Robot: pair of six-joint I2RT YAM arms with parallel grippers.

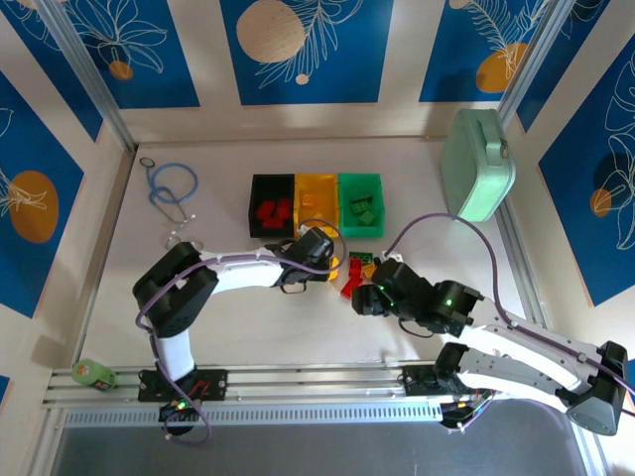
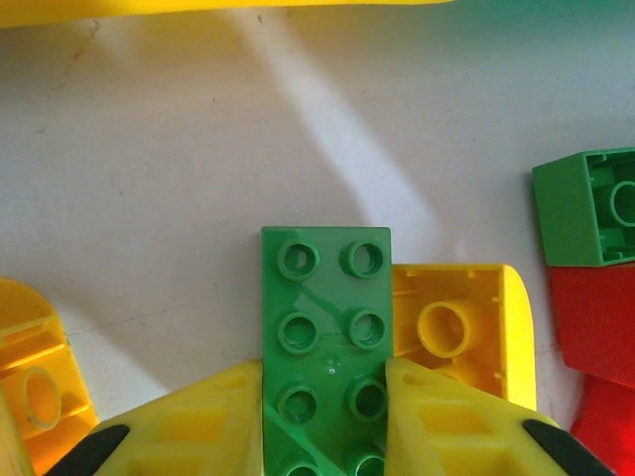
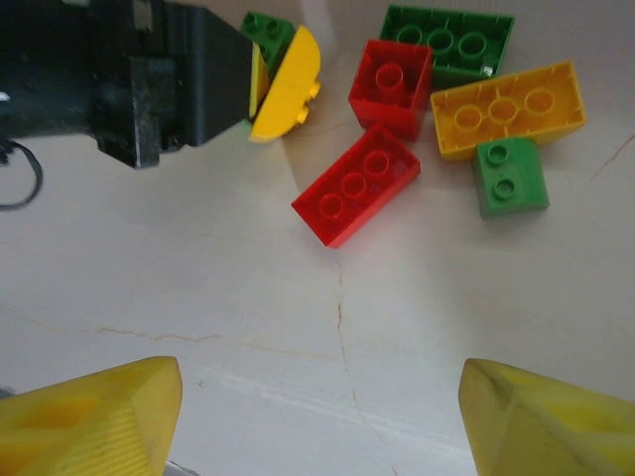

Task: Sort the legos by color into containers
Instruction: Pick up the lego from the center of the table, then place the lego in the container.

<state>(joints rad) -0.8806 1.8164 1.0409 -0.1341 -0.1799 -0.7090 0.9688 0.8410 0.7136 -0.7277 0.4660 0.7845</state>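
My left gripper [image 2: 322, 375] is shut on a green lego [image 2: 324, 317], its yellow fingers [image 2: 198, 421] pressed against both long sides. An upturned yellow lego [image 2: 461, 332] touches the green one's right side. In the top view the left gripper [image 1: 325, 260] sits just in front of the yellow bin [image 1: 316, 180], between the black bin [image 1: 254, 206] and the green bin [image 1: 377, 198]. My right gripper [image 3: 322, 416] is open over bare table, short of a red lego [image 3: 357, 183]. Beyond it lie another red [image 3: 392, 84], a yellow [image 3: 506, 107] and two green legos [image 3: 509, 176].
A large mint-green case [image 1: 478, 164] stands at the back right. A blue cable loop [image 1: 171, 188] lies at the back left, and a green roll [image 1: 91, 373] sits on the front rail. Red and green legos [image 2: 595, 268] lie right of the left gripper.
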